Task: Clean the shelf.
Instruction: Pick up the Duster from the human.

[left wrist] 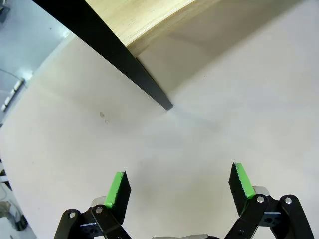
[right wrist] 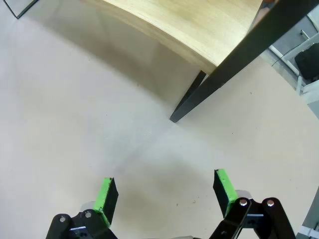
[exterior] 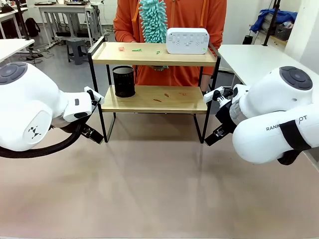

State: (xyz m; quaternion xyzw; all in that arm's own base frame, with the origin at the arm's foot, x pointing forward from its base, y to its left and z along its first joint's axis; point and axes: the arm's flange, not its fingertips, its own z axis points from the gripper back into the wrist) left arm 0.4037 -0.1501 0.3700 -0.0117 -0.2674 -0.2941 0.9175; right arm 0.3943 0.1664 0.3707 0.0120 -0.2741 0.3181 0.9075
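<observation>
The shelf [exterior: 154,98] stands at the table's far middle, two light wooden boards in a thin black frame. Small red and green scraps lie on both boards. A black mesh cup [exterior: 123,81] sits on the lower board at the left, and a white box [exterior: 187,40] on the upper board at the right. Behind it a person in orange holds a teal fluffy duster [exterior: 153,21]. My left gripper [left wrist: 179,188] is open over bare table, near the shelf's front left leg [left wrist: 134,67]. My right gripper [right wrist: 164,191] is open near the front right leg [right wrist: 234,62].
The beige table top [exterior: 149,184] stretches wide in front of the shelf. White tables [exterior: 254,59] stand to the right and far left, with stools and desks farther back.
</observation>
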